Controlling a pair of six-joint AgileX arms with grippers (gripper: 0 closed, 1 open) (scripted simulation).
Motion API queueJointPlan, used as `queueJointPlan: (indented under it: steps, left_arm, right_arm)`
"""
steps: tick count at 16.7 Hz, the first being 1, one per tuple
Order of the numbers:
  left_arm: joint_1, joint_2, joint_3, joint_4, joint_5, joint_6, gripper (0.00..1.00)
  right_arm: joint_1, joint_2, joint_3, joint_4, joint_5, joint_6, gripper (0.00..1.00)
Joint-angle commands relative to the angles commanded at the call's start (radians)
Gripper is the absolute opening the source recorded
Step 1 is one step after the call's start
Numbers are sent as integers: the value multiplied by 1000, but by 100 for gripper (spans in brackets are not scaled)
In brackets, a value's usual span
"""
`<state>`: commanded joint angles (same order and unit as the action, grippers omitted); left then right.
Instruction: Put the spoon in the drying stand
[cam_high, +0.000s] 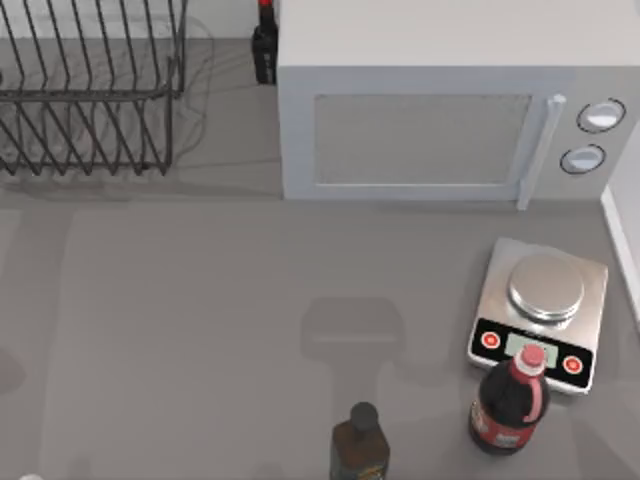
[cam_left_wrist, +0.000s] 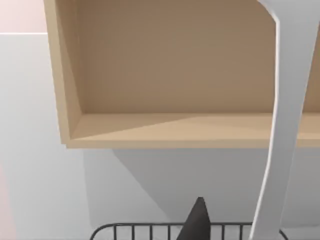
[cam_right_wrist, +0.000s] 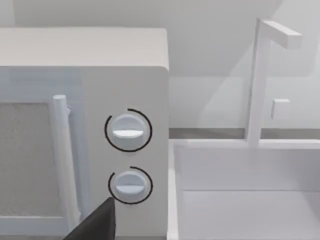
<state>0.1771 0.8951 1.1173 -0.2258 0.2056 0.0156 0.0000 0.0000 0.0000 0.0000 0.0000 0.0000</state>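
Left gripper (cam_left_wrist: 199, 220) holds the spoon (cam_left_wrist: 285, 130), handle upright, raised short of the drying stand (cam_high: 90, 95) at the table's far left. Carry step underway, judged. Next: lower spoon between tines, then release. Right gripper (cam_right_wrist: 97, 222) idles facing microwave (cam_high: 440, 110); finger state unclear.

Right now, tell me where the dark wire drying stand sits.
The dark wire drying stand sits at the table's far left corner in the top view, left of the white microwave.

Black wire drying stand (cam_high: 90, 90) stands at the table's far-left corner.
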Motion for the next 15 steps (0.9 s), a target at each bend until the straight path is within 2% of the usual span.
queueJointPlan:
  steps: [5,15]
  left_arm:
    - [-15,156,-9,160,-14,-2,0]
    - [-89,747,-149,916,-82,3,0]
  right_arm:
    - [0,0,0,0,0,0,100]
    - [0,0,0,0,0,0,100]
